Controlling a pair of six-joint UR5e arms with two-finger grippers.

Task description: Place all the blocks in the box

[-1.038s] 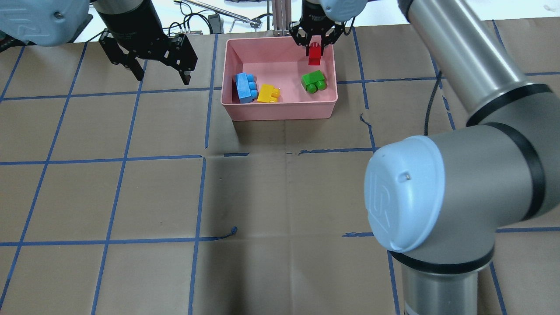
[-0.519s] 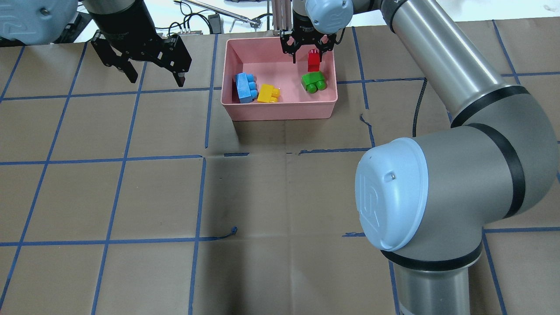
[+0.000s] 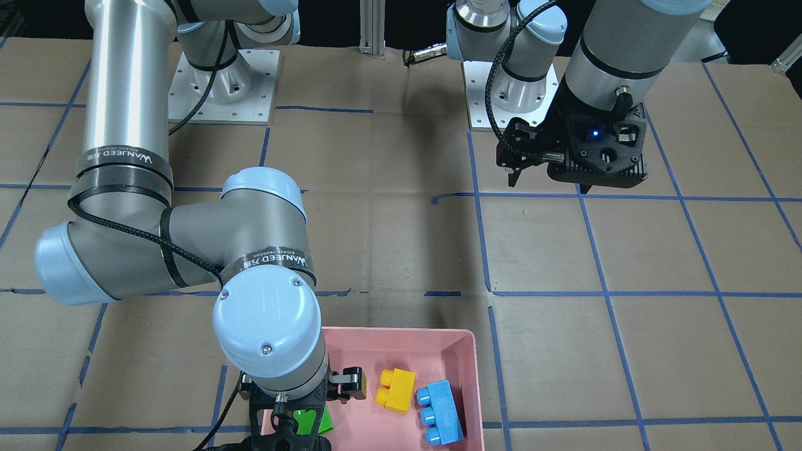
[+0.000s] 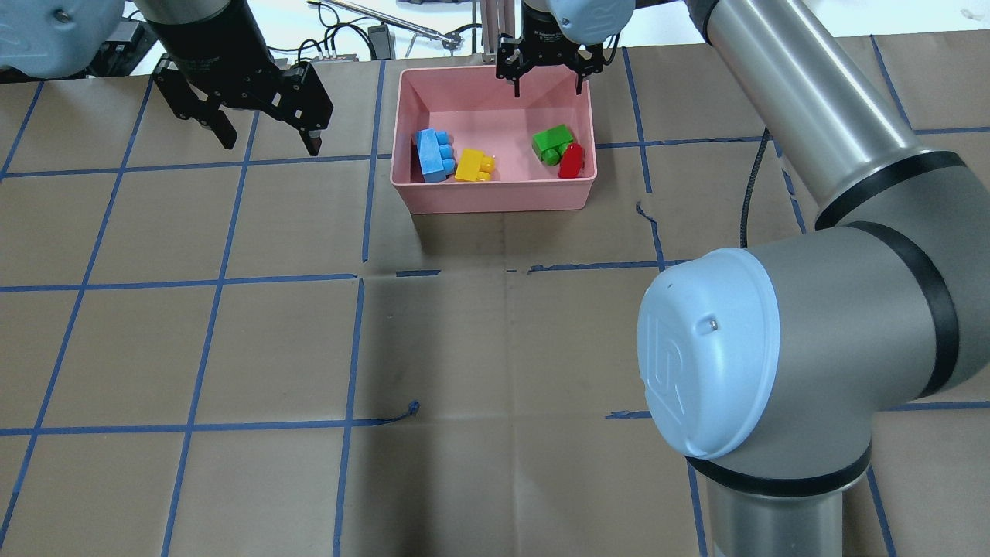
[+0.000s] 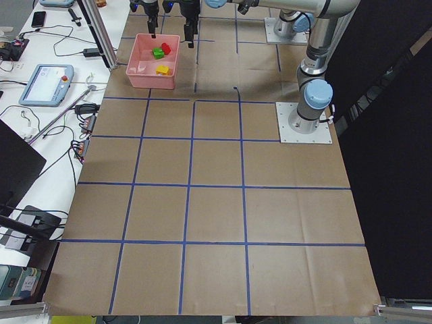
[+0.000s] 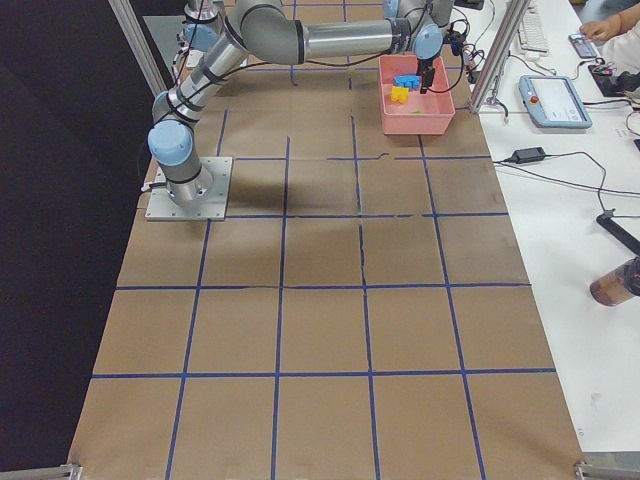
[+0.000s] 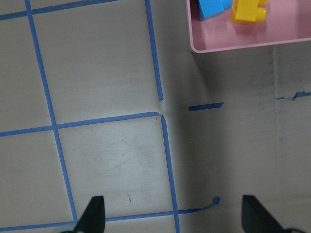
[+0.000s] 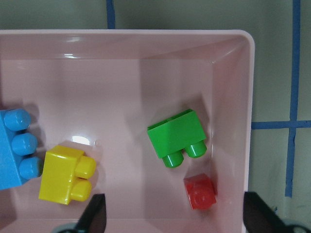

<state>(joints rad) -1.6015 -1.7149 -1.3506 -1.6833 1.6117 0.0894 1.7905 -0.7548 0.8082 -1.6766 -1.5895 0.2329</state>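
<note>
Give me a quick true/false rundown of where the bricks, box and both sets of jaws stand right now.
1. The blue brick, yellow brick, green brick and red brick all lie inside the pink box. True.
2. The right jaws are shut on the red brick. False: they are open and empty above the box; the red brick lies on the box floor.
3. The red brick lies beside the green brick, near a box wall. True.
4. The left jaws hang over the box. False: they are open over the table, off to the box's side.
5. The blue brick lies between the yellow and green ones. False: the yellow one is in the middle.
</note>
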